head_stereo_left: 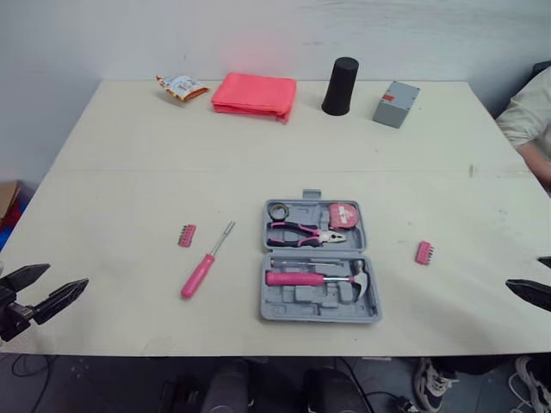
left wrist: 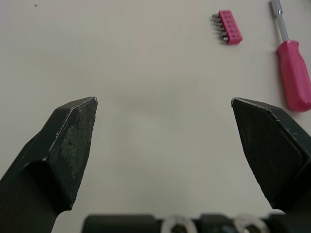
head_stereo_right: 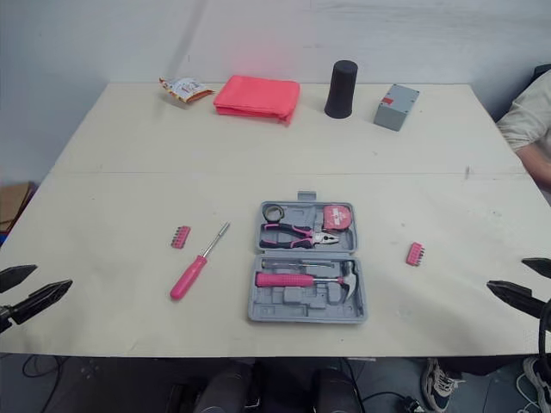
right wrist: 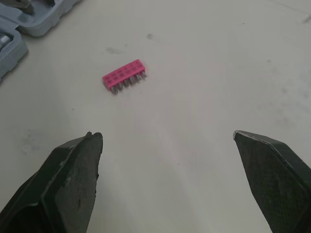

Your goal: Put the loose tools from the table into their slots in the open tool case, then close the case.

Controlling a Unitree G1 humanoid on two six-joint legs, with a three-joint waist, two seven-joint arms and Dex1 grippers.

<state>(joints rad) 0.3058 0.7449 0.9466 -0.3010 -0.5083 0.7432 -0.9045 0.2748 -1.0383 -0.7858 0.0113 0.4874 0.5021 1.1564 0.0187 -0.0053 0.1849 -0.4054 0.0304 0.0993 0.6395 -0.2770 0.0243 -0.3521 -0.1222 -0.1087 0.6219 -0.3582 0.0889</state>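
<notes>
Both grippers are empty and spread wide, nothing between the fingers. Left gripper [head_stereo_left: 66, 276] hangs by the near left corner of the table [head_stereo_left: 129, 155], and right gripper [head_stereo_right: 507, 274] sits by the near right corner.

Closest thing to the right one is the right bit strip [right wrist: 125, 76], a little pink holder with the bits poking out. It lies flat on the table, out ahead of the open fingers, not touching anything, a bit to the right of the case.

On the left side, the screwdriver [head_stereo_left: 205, 262] lies flat at an angle: pink handle toward the near left, metal shaft pointing toward the far right. Left bit strip [head_stereo_left: 187, 235] is just beside the shaft on its left, apart from it. Both are loose on the table, near the case's left side.

Tool case [head_stereo_left: 284, 310] is open and flat, roughly mid-table and closer to the near edge. Its near half has the hammer [head_stereo_left: 314, 278] seated in it, with empty moulded slots below that. Its far half holds the pliers [head_stereo_left: 301, 232] and a pink tape measure [head_stereo_left: 343, 213].

Along the far edge, well away from all that, from left to right: a snack packet [head_stereo_left: 182, 87], a folded pink cloth [head_stereo_left: 255, 95], a black cup [head_stereo_left: 341, 86] upside down, and a grey box [head_stereo_left: 396, 103]. A person's arm [head_stereo_left: 529, 112] pokes in at the right edge.
</notes>
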